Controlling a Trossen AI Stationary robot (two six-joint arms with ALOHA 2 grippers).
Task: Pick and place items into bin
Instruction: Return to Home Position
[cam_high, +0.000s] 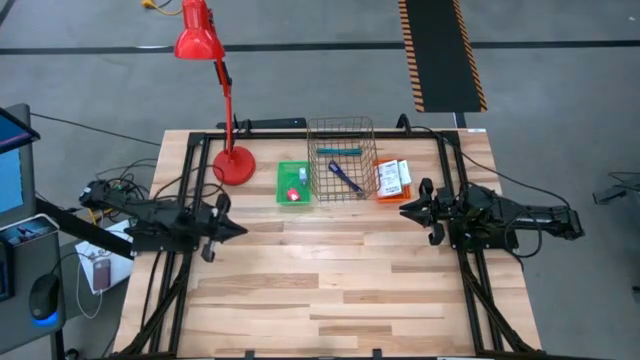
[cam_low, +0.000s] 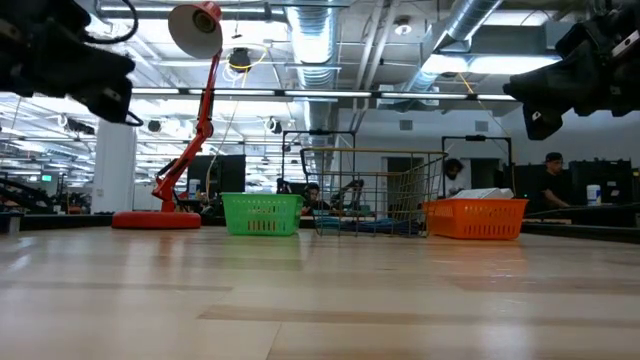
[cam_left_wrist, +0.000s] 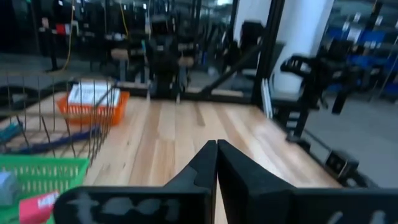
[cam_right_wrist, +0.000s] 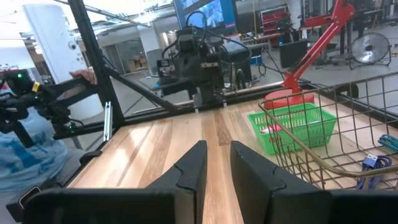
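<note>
Left gripper (cam_high: 238, 229) is held above the left side of the wooden table (cam_high: 330, 290). Its 2 fingers are pressed together and nothing is held between them. Right gripper (cam_high: 406, 210) is held above the right side of the table, pointed toward the left gripper. Its 2 fingers are parted by a narrow gap and nothing is held. In the low view both grippers are seen raised well clear of the table surface.

3 containers are set in a row along the far edge of the table, between the 2 grippers and beyond their tips.

1. An orange bin (cam_high: 383, 196) is located just beside the tip of the right gripper, toward the far edge. 2 white cards (cam_high: 393, 177) are laid inside it, side by side.
2. A wire basket (cam_high: 341, 135) is placed next to the orange bin, on the side away from the right gripper. A teal cable bundle and a blue-purple strap (cam_high: 346, 179) are contained in it.
3. A green bin (cam_high: 281, 185) is the container nearest the left gripper, near its tip but not touched by it. A small red block (cam_high: 293, 195) and a pale blue square (cam_high: 302, 173) are contained in it.

A red desk lamp (cam_high: 233, 166) is stood beyond the left gripper, with its base just beside the green bin on the side away from the basket. People (cam_low: 553, 170) are seen in the room behind the table.
</note>
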